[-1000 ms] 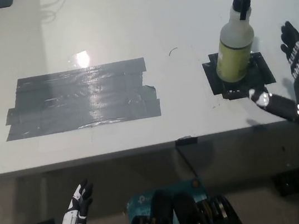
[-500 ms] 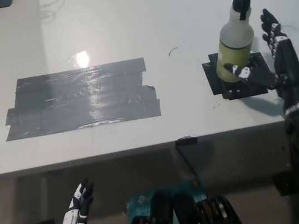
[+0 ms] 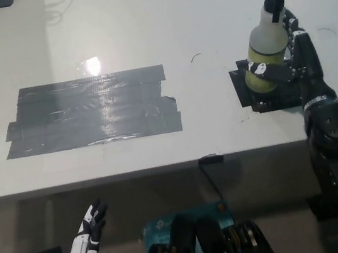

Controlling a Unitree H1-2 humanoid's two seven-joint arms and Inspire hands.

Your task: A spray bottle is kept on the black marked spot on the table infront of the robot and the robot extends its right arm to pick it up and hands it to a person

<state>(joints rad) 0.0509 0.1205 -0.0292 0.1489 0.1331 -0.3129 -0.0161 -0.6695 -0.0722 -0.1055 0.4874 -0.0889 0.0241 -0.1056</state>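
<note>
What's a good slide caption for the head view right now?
Black right hand reaches for the spray bottle standing on its black marked spot; white left hand rests below the table edge.

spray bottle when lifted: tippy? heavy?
The translucent plastic spray bottle with black trigger head looks tall and narrow, so probably tippy. Yellowish liquid fills only its lower part: likely light, may slosh. Black right robot hand is open at mid-body; smooth plastic could slip.

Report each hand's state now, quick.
Left hand: white, open, holding nothing, resting low below the table edge.
Right hand: black, open, reaching for the translucent plastic spray bottle with yellowish liquid, which stands on the black taped spot.
</note>
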